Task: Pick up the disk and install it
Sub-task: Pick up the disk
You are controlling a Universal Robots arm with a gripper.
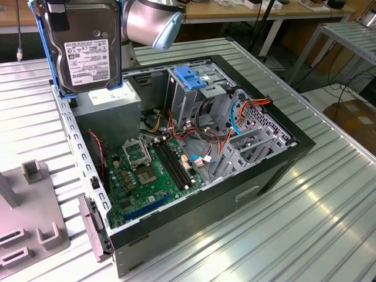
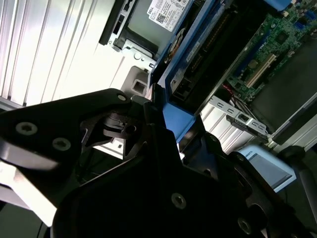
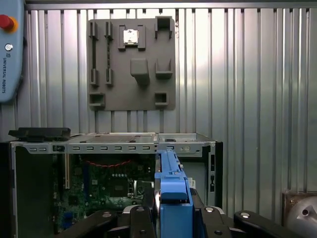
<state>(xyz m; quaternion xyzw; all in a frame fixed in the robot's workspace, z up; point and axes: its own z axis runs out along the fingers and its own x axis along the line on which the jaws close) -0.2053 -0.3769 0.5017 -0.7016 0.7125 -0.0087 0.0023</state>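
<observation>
The fingers (image 3: 141, 223) are clamped on the disk (image 1: 88, 47), one on each side of its light-blue rail, as the first wrist view shows. The disk is clear of everything else. In the exterior view it hangs upright from the fingers, with its white label facing the camera.

Below the fingers an open computer case (image 1: 258, 176) lies on its side on the ribbed metal worktop (image 1: 329, 223), and its green circuit board (image 1: 153, 176) is exposed. A grey power-supply box (image 1: 108, 111) sits in the case just under the disk's lower edge. A metal drive cage topped by a blue bracket (image 1: 191, 77) stands further from the fingers, towards the exterior view's right. A grey holder plate (image 3: 131, 64) lies flat on the worktop beside the case, well apart from the fingers.
</observation>
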